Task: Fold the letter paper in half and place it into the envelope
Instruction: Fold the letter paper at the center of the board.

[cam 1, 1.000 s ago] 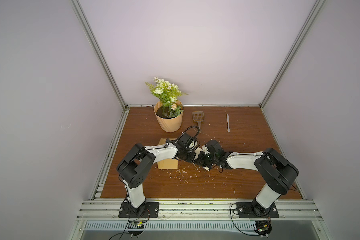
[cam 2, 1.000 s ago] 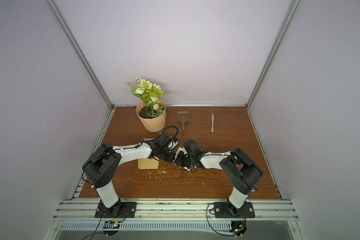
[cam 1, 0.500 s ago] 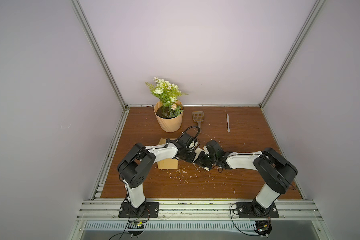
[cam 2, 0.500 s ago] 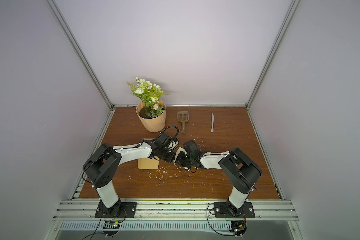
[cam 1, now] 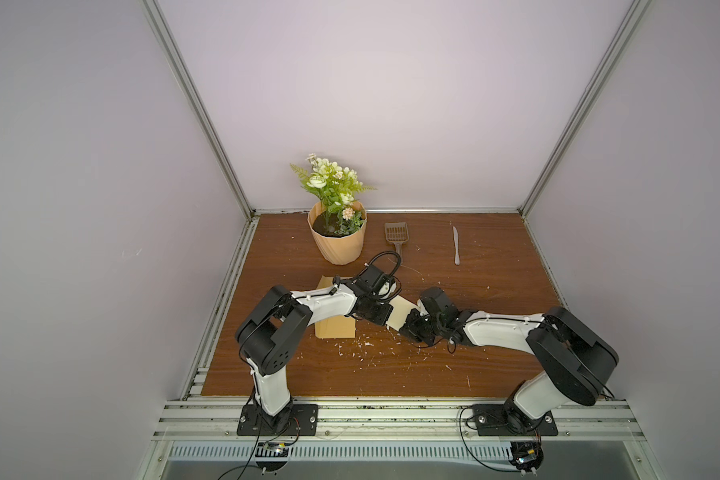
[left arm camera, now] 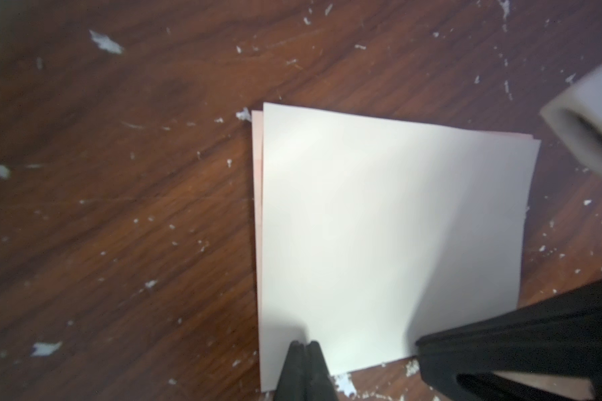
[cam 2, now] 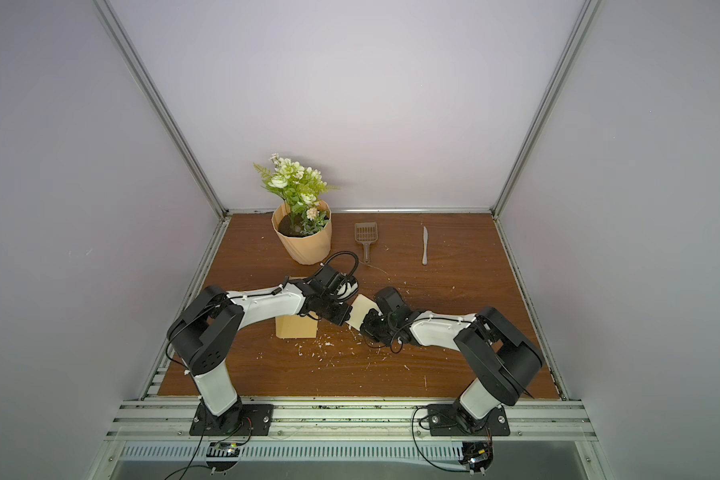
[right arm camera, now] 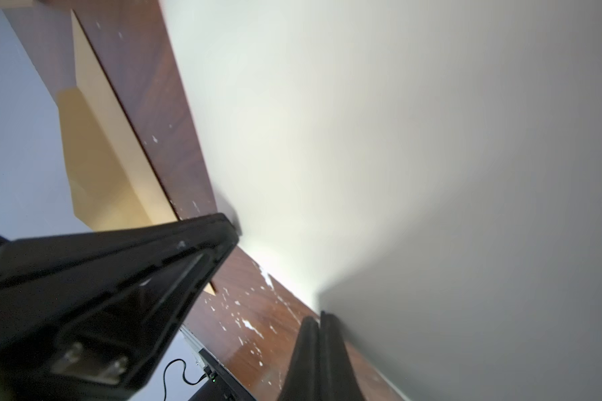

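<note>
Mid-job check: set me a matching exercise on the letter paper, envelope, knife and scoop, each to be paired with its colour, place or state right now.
Things:
1. letter paper
2. envelope
3. knife
4. scoop

Descriptions:
A. mustard-yellow, lying flat
B. grey, farthest to the robot's right
C. pale, folded double
D. brownish, slotted head

Pairs: 1-C; 2-A; 3-B; 4-D

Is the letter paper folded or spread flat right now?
Folded: in the left wrist view the letter paper lies as two stacked layers, with the lower layer's edge peeking out along one side.
</note>
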Controlling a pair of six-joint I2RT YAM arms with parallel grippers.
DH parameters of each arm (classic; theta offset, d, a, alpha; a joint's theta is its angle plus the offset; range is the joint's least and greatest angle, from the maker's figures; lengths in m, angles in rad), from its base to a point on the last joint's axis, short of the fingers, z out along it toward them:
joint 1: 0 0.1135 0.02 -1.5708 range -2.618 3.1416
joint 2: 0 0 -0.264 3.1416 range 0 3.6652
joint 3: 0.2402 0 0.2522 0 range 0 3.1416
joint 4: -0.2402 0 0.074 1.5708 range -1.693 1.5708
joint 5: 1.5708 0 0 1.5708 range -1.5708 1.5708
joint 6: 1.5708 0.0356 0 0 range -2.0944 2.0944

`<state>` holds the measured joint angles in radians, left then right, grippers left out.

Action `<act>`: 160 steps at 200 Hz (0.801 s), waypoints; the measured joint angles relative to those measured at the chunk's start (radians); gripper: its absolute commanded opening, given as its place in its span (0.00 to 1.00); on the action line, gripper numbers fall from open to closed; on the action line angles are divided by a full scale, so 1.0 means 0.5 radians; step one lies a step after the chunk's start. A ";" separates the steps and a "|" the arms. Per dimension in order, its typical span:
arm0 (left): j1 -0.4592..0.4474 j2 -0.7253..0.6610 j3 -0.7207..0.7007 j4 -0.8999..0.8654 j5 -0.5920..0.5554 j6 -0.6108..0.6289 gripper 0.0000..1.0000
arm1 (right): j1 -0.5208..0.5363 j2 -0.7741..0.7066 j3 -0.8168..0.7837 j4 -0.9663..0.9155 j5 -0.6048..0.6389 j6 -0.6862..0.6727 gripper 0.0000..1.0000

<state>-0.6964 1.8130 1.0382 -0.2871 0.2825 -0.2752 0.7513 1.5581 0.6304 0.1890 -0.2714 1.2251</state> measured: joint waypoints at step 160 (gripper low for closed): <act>0.000 0.019 0.037 -0.041 0.002 0.037 0.00 | -0.003 -0.336 -0.178 -0.314 0.175 0.029 0.00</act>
<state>-0.6964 1.8225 1.0565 -0.3077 0.2832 -0.2569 0.7498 1.3899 0.5415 0.0322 -0.1837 1.2396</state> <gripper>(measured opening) 0.043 0.045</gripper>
